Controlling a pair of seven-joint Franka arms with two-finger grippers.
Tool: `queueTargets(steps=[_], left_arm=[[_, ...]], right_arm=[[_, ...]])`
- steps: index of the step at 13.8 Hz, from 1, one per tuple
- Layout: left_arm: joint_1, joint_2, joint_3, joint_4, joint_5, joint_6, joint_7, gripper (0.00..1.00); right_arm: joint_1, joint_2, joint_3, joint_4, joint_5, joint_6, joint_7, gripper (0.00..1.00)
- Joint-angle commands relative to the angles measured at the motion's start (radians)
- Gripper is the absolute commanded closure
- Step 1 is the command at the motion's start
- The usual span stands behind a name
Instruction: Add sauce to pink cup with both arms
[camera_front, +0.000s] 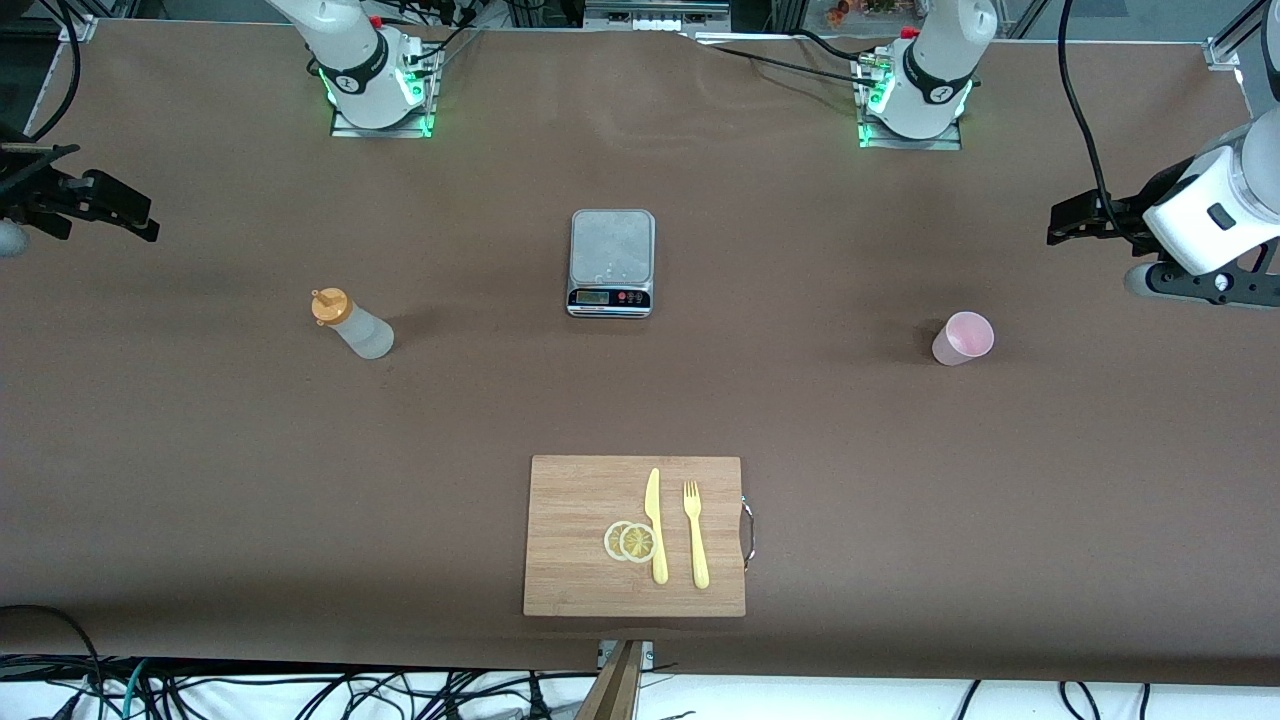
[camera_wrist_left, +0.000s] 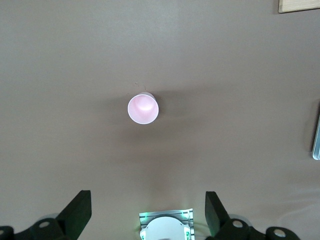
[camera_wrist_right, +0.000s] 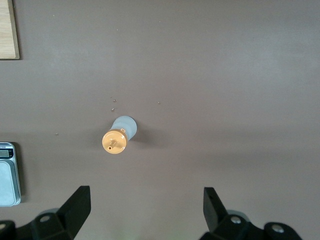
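Note:
The sauce bottle (camera_front: 352, 325), translucent whitish with an orange nozzle cap, stands upright on the brown table toward the right arm's end. In the right wrist view the bottle (camera_wrist_right: 119, 135) is seen from above. The pink cup (camera_front: 963, 338) stands upright and open toward the left arm's end; it also shows in the left wrist view (camera_wrist_left: 143, 108). My right gripper (camera_front: 110, 210) hangs open and empty high over the table's end by the bottle (camera_wrist_right: 147, 212). My left gripper (camera_front: 1075, 222) hangs open and empty high over the table's end by the cup (camera_wrist_left: 148, 215).
A kitchen scale (camera_front: 611, 262) sits at mid table between bottle and cup. A wooden cutting board (camera_front: 570, 540) lies nearer the front camera, carrying a yellow knife (camera_front: 655, 525), a yellow fork (camera_front: 694, 535) and two lemon slices (camera_front: 630, 541).

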Motion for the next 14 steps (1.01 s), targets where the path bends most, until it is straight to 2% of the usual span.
queueTargets(steps=[1,14], left_arm=[[0.002,0.01,-0.006,0.021,0.007,-0.011,-0.009,0.0],[0.01,0.01,0.0,0.021,0.006,-0.011,0.002,0.0]], right_arm=[[0.0,-0.004,0.003,0.0,-0.013,-0.008,0.001,0.0],[-0.002,-0.004,0.002,-0.001,-0.013,-0.005,-0.005,0.0]])
